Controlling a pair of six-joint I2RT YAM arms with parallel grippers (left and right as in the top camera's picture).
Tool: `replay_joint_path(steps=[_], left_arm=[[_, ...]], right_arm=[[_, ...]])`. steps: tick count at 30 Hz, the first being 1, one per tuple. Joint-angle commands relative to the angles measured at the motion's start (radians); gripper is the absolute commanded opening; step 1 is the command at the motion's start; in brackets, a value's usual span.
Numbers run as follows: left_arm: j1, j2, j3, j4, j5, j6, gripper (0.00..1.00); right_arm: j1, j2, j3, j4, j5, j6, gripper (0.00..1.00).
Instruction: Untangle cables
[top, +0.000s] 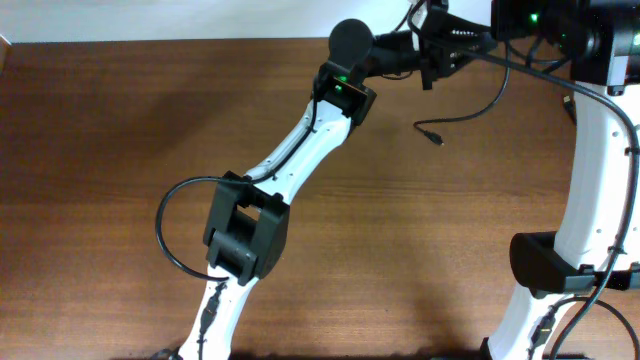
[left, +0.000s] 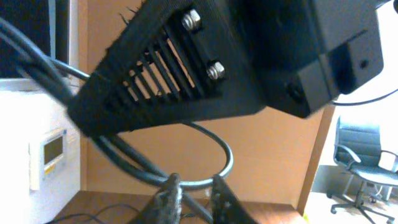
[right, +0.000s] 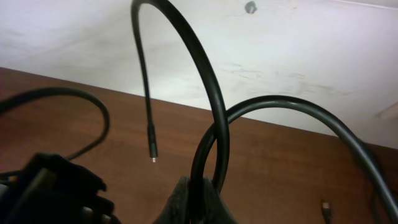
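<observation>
The cables hang between my two grippers at the back of the table. In the overhead view one thin black cable (top: 487, 105) curves down to a plug end (top: 432, 133). My right gripper (right: 202, 200) is shut on a black cable (right: 211, 93) that loops upward from it. A loose plug tip (right: 152, 152) dangles to its left. My left gripper (left: 194, 194) has its fingers slightly apart, and a cable loop (left: 225, 155) runs through the gap. From above, the left gripper (top: 408, 43) and the right gripper (top: 432, 55) nearly touch.
The right gripper's black housing (left: 261, 56) fills the top of the left wrist view. The left arm's thick cord (top: 168, 215) bows out over the table. Another plug (right: 325, 208) lies on the wood. A white box with a display (left: 53, 152) and an office chair (left: 367, 162) stand beyond the table.
</observation>
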Motion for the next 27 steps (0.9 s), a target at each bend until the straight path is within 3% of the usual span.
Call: replay_joint_path(steps=[1,10,14,22,27], left_arm=[[-0.022,-0.006,0.004,-0.015,-0.023,0.026,0.20],[-0.026,-0.006,0.004,-0.024,-0.036,0.026,0.21],[-0.026,-0.006,0.004,-0.129,-0.037,0.089,0.20],[-0.019,-0.006,0.004,-0.235,-0.118,0.089,0.18],[-0.019,-0.006,0.004,-0.277,-0.161,0.089,0.22]], right_arm=[[0.004,0.003,0.002,-0.003,-0.054,0.009,0.04],[0.012,0.003,0.002,-0.015,-0.068,0.013,0.04],[0.017,0.003,0.002,-0.002,-0.068,0.012,0.04],[0.016,0.003,0.005,0.044,-0.053,0.008,0.04],[0.016,0.003,0.005,0.043,-0.053,0.008,0.04]])
